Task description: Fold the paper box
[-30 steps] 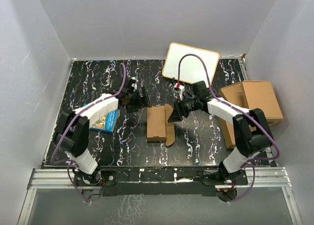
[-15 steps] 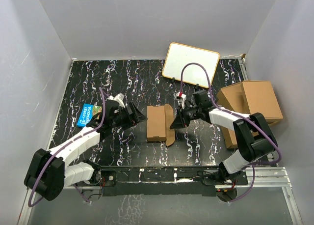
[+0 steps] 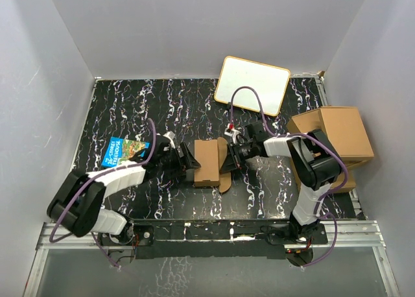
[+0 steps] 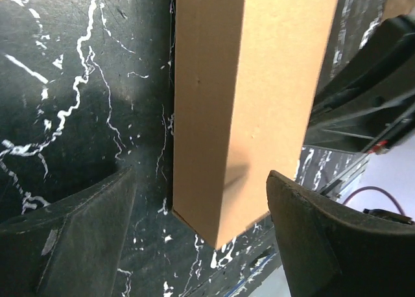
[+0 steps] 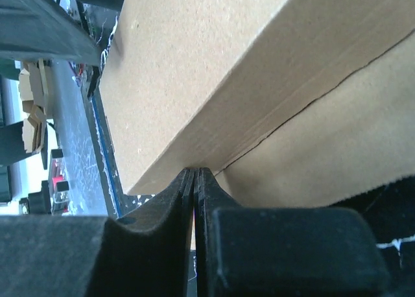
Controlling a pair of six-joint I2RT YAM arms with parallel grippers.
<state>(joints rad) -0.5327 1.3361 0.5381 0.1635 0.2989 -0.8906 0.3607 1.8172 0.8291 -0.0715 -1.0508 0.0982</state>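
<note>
The paper box (image 3: 207, 159) lies mid-table as a small brown shallow box, with a loose flap (image 3: 224, 178) curling off its right side. My left gripper (image 3: 190, 162) is open at its left side. In the left wrist view the box's corner (image 4: 253, 102) stands between the spread fingers (image 4: 78, 238) without touching them. My right gripper (image 3: 227, 157) is shut, its tips pressed to the right side of the box. In the right wrist view the closed fingertips (image 5: 195, 172) meet the box wall (image 5: 214, 70) at the seam above the flap (image 5: 324, 154), with nothing between them.
A white board (image 3: 251, 84) leans at the back wall. A pile of larger brown cardboard boxes (image 3: 334, 138) sits at the right edge. A blue picture book (image 3: 123, 151) lies at the left. Grey walls enclose the table on three sides.
My left arm swung down from beside the book and reached to the box's left side, still open. My right gripper closed and moved down against the box's right side.
</note>
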